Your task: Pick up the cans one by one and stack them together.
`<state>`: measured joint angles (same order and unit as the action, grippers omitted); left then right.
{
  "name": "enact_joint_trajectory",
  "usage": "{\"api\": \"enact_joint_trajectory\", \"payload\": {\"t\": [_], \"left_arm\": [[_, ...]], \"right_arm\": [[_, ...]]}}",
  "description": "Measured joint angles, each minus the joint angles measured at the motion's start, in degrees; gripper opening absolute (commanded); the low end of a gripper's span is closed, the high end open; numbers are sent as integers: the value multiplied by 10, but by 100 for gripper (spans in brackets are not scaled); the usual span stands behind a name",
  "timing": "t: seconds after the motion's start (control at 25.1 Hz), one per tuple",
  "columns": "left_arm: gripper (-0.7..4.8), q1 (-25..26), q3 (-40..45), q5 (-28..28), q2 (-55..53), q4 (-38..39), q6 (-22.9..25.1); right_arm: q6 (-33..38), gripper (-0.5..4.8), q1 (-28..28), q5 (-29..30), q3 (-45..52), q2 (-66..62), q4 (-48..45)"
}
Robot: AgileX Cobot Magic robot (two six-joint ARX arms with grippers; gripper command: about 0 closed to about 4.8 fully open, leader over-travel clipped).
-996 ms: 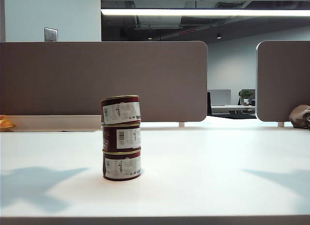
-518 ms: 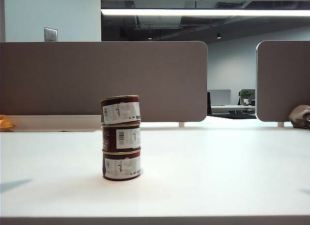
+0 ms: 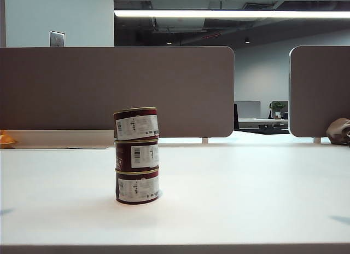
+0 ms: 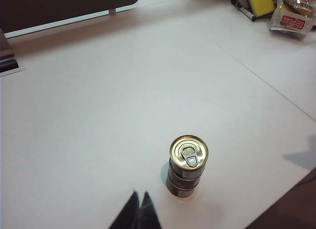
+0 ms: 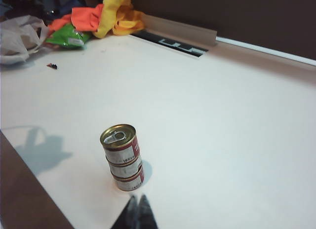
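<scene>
Three maroon cans with white barcode panels and gold rims stand in one stack [image 3: 136, 155] on the white table [image 3: 246, 188], the top can sitting slightly askew. The stack [image 4: 186, 166] shows from above in the left wrist view, pull-ring lid up, and my left gripper [image 4: 139, 195] is shut and empty, well clear of it. In the right wrist view the stack [image 5: 122, 157] stands just beyond my right gripper [image 5: 138, 199], also shut and empty. Neither gripper appears in the exterior view.
Grey partition panels [image 3: 117, 90] run behind the table. A yellow sponge [image 4: 260, 2], a snack packet [image 4: 292, 14] and a pen lie at one far corner. Orange and yellow cloth [image 5: 101, 17], a green packet [image 5: 69, 38] and a plastic bag [image 5: 17, 37] lie at another.
The arms' shadows on the table at the left and right have shrunk away to small patches at the edges as both arms pulled back. The stack has not moved.
</scene>
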<state>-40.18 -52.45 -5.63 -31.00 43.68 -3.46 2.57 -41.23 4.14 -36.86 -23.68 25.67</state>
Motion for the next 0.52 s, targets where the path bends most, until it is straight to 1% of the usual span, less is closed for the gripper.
{"api": "enact_joint_trajectory", "payload": {"t": [0.52], "left_arm": [[-1,0,0,0,0,0,0]], "right_arm": [[0,0,0,0,0,1,19]]}}
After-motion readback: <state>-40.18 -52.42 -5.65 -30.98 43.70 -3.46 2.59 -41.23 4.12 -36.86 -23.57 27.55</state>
